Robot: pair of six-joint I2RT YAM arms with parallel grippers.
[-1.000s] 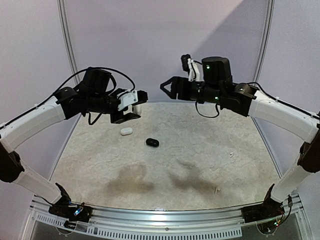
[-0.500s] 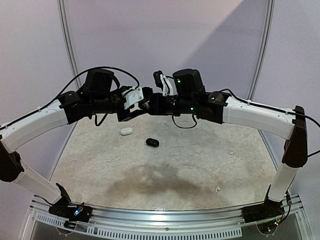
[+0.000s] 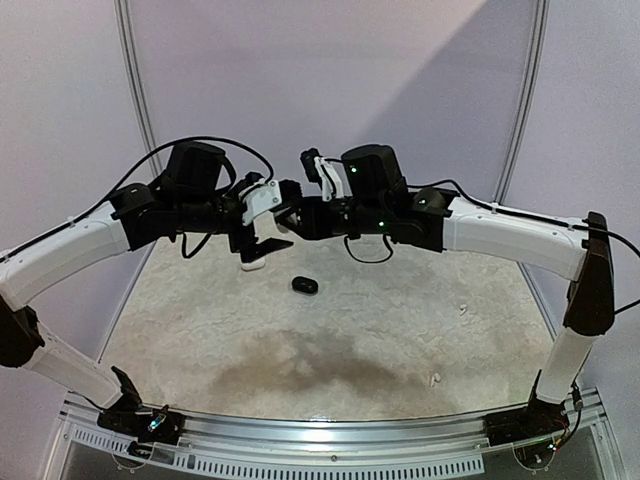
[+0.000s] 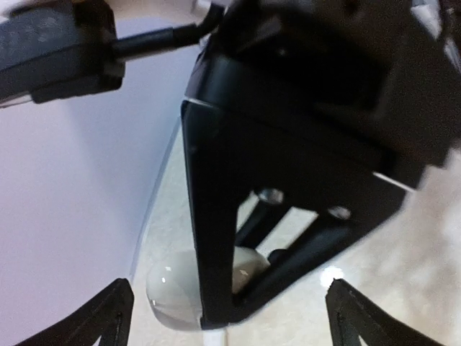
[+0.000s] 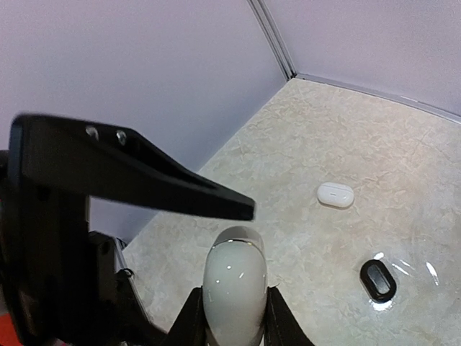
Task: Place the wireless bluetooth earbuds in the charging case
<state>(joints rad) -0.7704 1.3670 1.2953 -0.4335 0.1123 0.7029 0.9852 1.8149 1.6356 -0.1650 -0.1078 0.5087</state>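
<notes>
Both grippers meet in mid-air above the back of the table. My right gripper (image 5: 234, 311) is shut on a glossy white pebble-shaped charging case (image 5: 234, 292), one finger pressing each side. My left gripper (image 4: 230, 324) stands wide open around it, its fingertips (image 4: 108, 321) far apart; the white case (image 4: 171, 292) shows behind the right gripper's black finger (image 4: 216, 216). In the top view the left gripper (image 3: 272, 220) and right gripper (image 3: 296, 217) overlap. Two tiny white earbuds (image 3: 463, 309) (image 3: 434, 380) lie on the table at the right.
A second white case (image 5: 336, 194) and a black case (image 5: 378, 280) lie on the beige table. In the top view the white one (image 3: 253, 265) sits just under the left gripper, with the black one (image 3: 304, 285) beside it. Lilac walls enclose the back and sides.
My right arm swung left to meet the left gripper and closed on the white case. The left jaws then opened wide, letting the case go.
</notes>
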